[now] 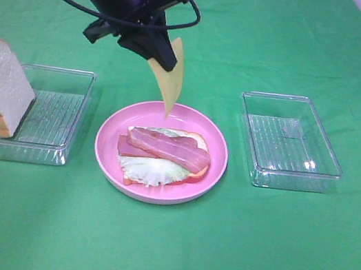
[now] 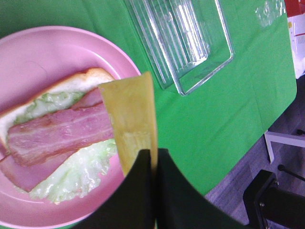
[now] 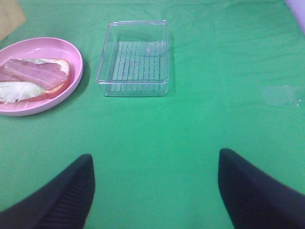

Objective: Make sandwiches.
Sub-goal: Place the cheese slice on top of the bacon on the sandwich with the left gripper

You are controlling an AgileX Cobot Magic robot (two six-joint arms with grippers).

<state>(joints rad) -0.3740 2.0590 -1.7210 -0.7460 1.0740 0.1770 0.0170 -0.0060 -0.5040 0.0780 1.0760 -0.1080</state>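
Right jaws apart over green cloth (image 3: 157, 143)

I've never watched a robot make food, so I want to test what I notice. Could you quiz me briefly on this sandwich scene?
1. Multiple choice: the left gripper is shut on A) a fork, B) the cheese slice, C) a cup.
2. True or false: the right gripper is open and holds nothing.
3. Short answer: where is the spare bread slice?
Key: 1 B. 2 True. 3 Leaning in the left clear tray.
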